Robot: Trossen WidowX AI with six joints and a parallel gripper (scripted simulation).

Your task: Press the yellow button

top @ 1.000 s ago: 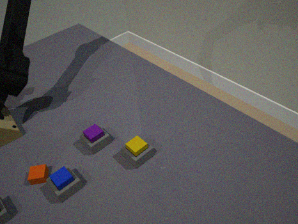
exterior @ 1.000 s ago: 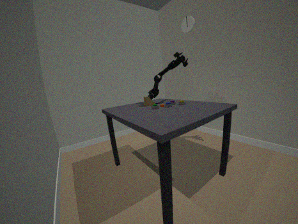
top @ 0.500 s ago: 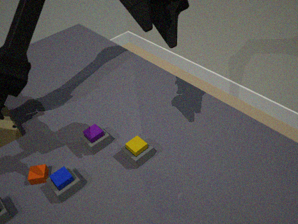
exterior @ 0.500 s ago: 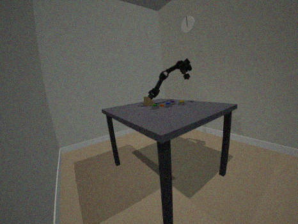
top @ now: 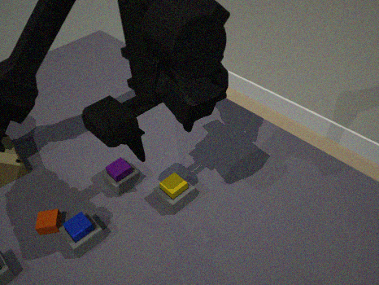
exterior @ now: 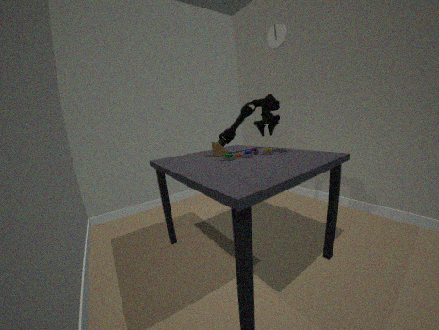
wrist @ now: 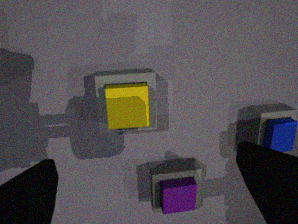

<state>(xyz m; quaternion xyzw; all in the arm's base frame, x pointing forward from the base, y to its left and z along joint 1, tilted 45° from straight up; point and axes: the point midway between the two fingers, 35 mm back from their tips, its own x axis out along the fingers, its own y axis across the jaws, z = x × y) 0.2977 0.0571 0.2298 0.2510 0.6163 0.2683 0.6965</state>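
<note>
Overhead, the jaws hung wide apart and empty above the bench [top: 285,228], clear of everything. Below them, the yellow button [wrist: 127,106] lay between the 2 fingers, nearer the left-hand one in the wrist view.

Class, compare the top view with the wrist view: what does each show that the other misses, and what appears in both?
Only the top view shows the orange block beside the blue button, the open gripper from outside, and the floor beyond the table edge. Only the wrist view looks straight down between the fingers, with the yellow button ahead. Both share the yellow, purple and blue buttons.
</note>
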